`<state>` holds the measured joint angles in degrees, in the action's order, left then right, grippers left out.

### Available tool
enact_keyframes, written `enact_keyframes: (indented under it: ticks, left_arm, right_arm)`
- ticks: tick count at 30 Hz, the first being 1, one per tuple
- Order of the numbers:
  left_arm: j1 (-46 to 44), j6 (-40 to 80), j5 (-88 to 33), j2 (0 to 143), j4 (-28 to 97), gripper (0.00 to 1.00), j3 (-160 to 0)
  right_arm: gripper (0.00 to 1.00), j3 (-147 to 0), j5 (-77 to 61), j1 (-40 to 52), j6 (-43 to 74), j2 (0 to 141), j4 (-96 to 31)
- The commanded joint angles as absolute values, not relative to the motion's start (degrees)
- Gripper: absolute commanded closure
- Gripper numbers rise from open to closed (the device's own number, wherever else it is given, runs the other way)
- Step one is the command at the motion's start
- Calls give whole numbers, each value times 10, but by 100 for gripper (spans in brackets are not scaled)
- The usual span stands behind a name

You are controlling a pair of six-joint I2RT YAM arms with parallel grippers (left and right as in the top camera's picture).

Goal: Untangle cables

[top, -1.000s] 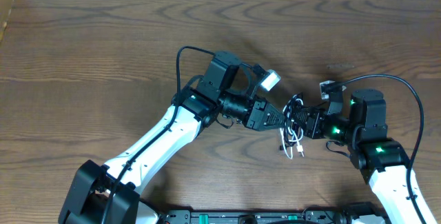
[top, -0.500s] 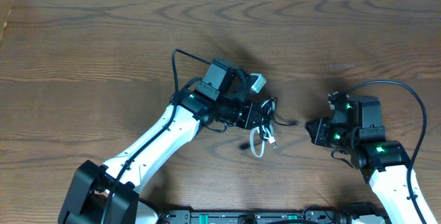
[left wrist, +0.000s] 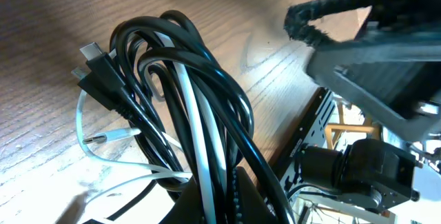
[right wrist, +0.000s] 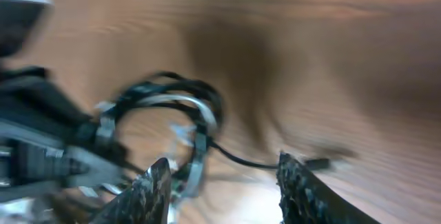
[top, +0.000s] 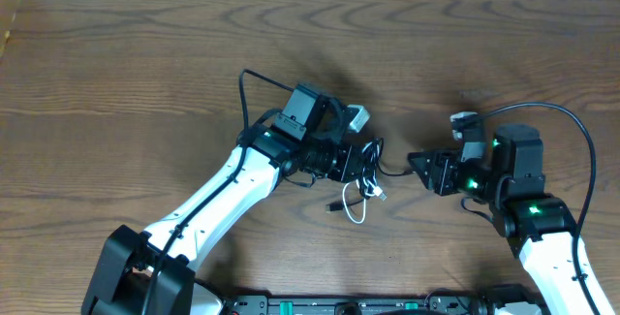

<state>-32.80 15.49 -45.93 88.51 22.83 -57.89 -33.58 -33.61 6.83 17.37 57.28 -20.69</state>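
So the bundle of cables (top: 367,173) sat just off the counter's (top: 145,53) middle, pinched in my left hand (top: 360,163), whose fingers were pressed together on the gathered loops. My left wrist view showed the black cord (left wrist: 207,72) wound several times round the white cord (left wrist: 193,122), with plugs sticking out at the far side. One loose black strand (top: 392,171) trailed from the bundle toward my right hand (top: 418,164), its plug end (right wrist: 318,162) sticking out in the air above the wood. That hand was spread, nothing between its fingers (right wrist: 156,186).

To do this step well, I judged I should keep the left pinch firm on the loops and bring the right hand down on that free black strand close to its plug, not on the knot itself. Then I should draw it away slowly along its own line, so the turns slide off the white cord instead of tightening. If it snagged, easing back would be better than tugging.

A second before, both hands had met over the bundle further to the right. Since then my left hand had clamped shut and carried the bundle leftward, where the white loop hung below it. My right hand had let go, pulled back nearly closed, then opened and come forward again with its fingers closing.
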Motion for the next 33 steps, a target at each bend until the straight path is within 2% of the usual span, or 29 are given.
enact_keyframes:
  ticks: [1,8,17,26,33]
  left_arm:
    - [-350,123,-460,880,231,93,-585]
    - [-393,75,-453,880,226,93,-585]
    - [-400,75,-439,880,176,93,-585]
    - [-418,82,-443,880,166,93,-585]
    - [-456,82,-445,874,158,93,-585]
  right_arm:
    - [55,-343,-411,69,237,570,-192]
    - [58,-343,-454,69,312,570,-190]
    - [75,-343,-476,69,422,570,-201]
    - [75,-343,-475,69,422,570,-201]
    - [84,-343,-464,69,422,570,-202]
